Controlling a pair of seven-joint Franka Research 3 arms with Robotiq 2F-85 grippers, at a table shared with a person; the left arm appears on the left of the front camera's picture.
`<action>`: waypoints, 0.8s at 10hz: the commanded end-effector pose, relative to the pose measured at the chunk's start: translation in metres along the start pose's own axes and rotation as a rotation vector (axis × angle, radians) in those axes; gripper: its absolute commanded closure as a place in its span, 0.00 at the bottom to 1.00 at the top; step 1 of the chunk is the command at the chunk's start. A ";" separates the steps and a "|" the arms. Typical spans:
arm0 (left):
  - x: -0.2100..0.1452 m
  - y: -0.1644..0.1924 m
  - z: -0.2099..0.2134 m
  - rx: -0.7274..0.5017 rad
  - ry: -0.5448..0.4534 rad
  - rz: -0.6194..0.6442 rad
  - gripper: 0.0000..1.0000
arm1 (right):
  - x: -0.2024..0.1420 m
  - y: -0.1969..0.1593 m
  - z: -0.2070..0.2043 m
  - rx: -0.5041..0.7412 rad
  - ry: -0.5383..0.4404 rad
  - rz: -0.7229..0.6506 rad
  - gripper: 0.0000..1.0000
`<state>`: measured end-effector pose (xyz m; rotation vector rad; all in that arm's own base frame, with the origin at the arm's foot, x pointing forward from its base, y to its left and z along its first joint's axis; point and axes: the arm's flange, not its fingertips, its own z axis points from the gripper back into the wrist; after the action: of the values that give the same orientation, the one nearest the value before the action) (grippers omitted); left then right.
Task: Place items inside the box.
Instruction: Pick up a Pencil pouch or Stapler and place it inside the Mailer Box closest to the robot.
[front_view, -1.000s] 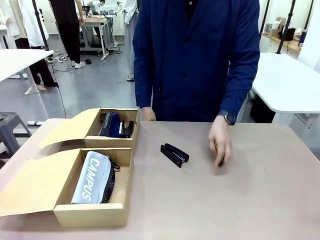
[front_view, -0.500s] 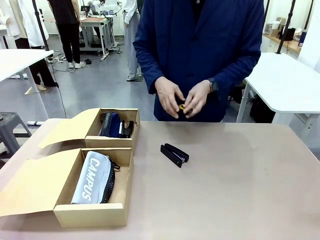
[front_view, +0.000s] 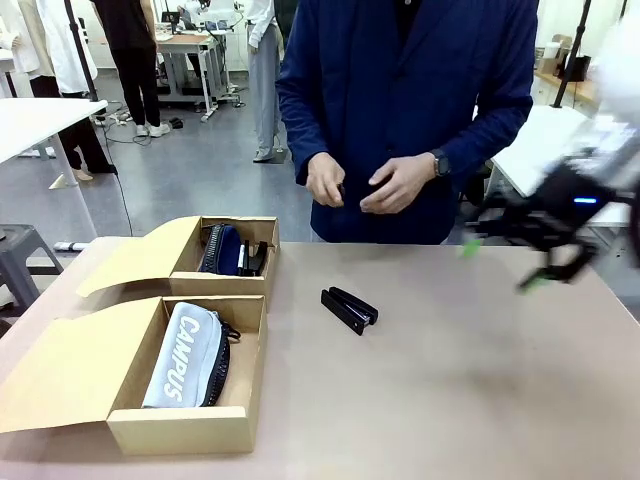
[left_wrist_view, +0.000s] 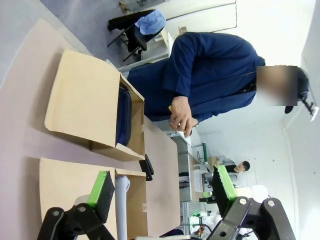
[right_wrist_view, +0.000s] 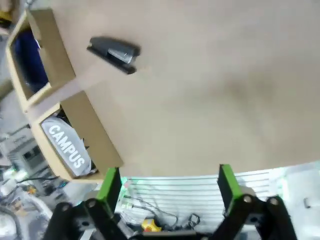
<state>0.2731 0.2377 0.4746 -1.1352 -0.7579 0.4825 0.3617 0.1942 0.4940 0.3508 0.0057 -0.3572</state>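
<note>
- The desk (front_view: 450, 380) filled the lower half of the frame
- A person (front_view: 400, 110) in a blue coat stood at top centre, hands (front_view: 398, 185) together around a mostly hidden utility knife (front_view: 342, 190)
- Two open boxes sat at lower left, close together: the near box (front_view: 180, 430) held the grey CAMPUS pouch (front_view: 185, 355), the far box (front_view: 215, 286) the navy pouch (front_view: 228, 248)
- The right claw (front_view: 500, 266), blurred at the right edge above the desk, was spread wide with nothing in it
- The left claw (left_wrist_view: 162, 186) was also spread and empty
- The black stapler (front_view: 349, 309) lay at the centre of the desk, right of the boxes
</note>
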 end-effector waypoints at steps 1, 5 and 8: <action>-0.001 0.000 0.000 -0.027 -0.015 -0.019 0.00 | 0.033 0.052 -0.029 -0.186 -0.022 -0.005 0.00; -0.001 0.000 0.000 -0.027 -0.015 -0.019 0.00 | -0.002 0.045 -0.029 -0.077 -0.004 0.017 0.00; -0.001 0.000 0.000 -0.027 -0.015 -0.019 0.00 | 0.012 0.100 -0.068 -0.212 -0.071 0.152 0.00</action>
<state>0.2727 0.2378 0.4751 -1.1350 -0.7599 0.4820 0.3905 0.2715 0.4679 0.1951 -0.0034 -0.2497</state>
